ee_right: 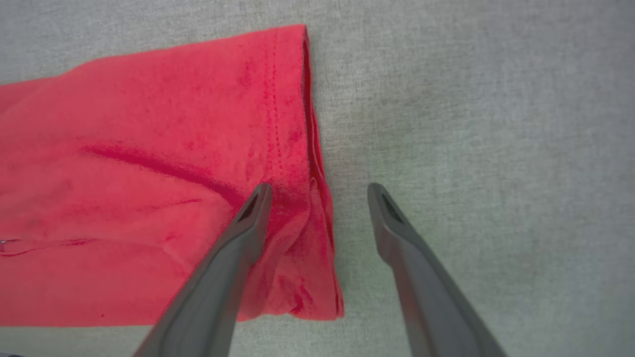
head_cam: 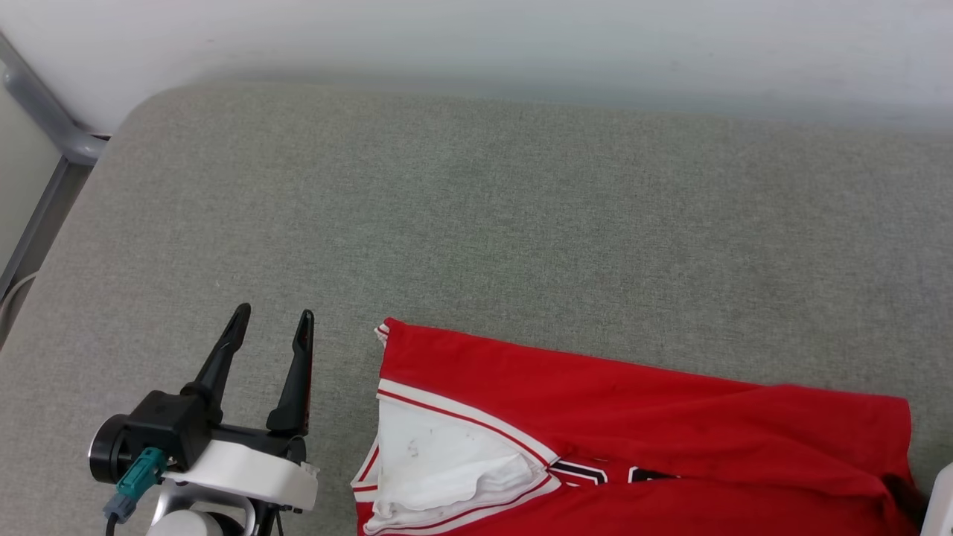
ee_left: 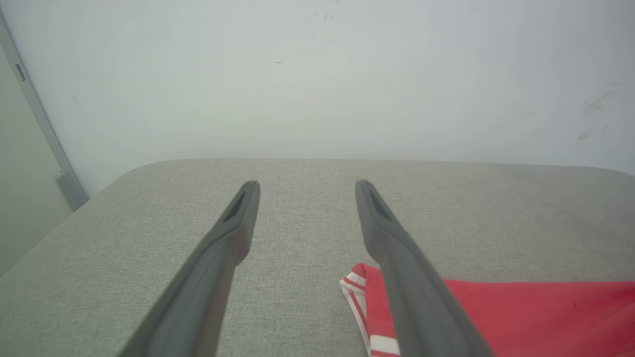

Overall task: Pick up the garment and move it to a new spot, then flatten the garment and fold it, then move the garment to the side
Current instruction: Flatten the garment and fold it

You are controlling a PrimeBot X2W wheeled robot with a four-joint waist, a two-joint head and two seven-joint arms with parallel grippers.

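Note:
The garment (head_cam: 640, 417), red with a white patch and striped trim, lies folded on the grey cushion at the lower right of the head view. A dark white-edged print peeks out at its lower fold. My left gripper (head_cam: 274, 318) stands open just left of the garment, apart from it, nothing between its fingers. In the left wrist view the left gripper (ee_left: 306, 186) points over bare cushion, the garment's (ee_left: 536, 317) striped corner by its right finger. My right gripper (ee_right: 320, 191) is open above the garment's (ee_right: 149, 188) red right edge, one finger over the cloth, one over the cushion.
The grey cushion (head_cam: 521, 223) reaches back to a pale wall (head_cam: 521, 37). A grey metal frame (head_cam: 45, 97) runs along the far left. The cushion's rounded back-left corner lies near the frame.

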